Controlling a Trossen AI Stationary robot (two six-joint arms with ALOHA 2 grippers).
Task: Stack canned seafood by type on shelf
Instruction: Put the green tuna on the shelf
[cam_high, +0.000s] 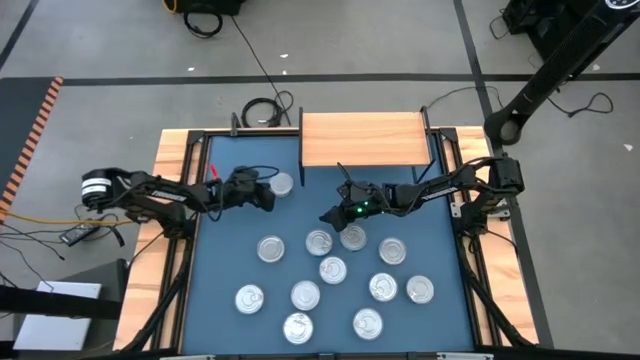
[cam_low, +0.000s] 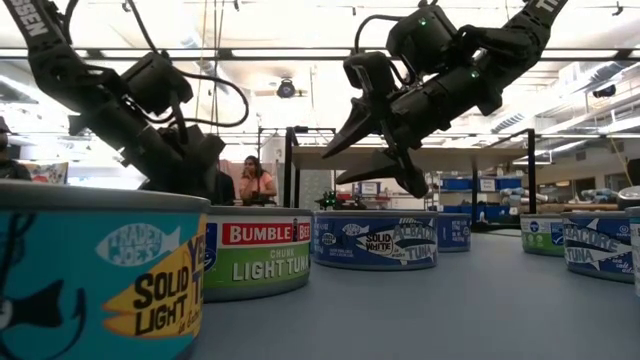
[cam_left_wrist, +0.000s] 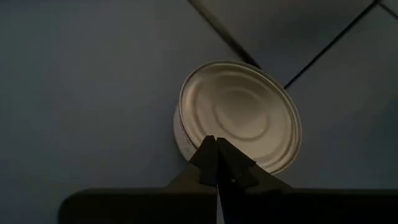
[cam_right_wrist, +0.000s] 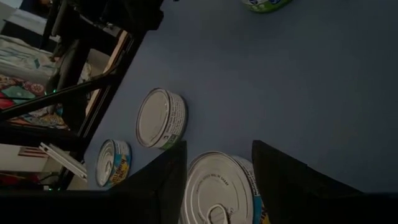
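Nothing is shelved yet: the shelf (cam_high: 360, 138) is bare and every tin sits on the counter (cam_high: 230, 225). The right tool (cam_high: 331, 214) hangs released over one tin (cam_right_wrist: 221, 186). The left tool (cam_high: 268, 195) looks clenched, probably empty, beside another tin (cam_left_wrist: 239, 115).

Both wrist views are dim, the table (cam_right_wrist: 298, 81) dark blue-grey. The tin (cam_left_wrist: 239, 115) ahead of the left claw (cam_left_wrist: 216, 163) catches soft light. In the low view, ceiling lights glare and the nearest tin (cam_low: 95, 275) blurs.
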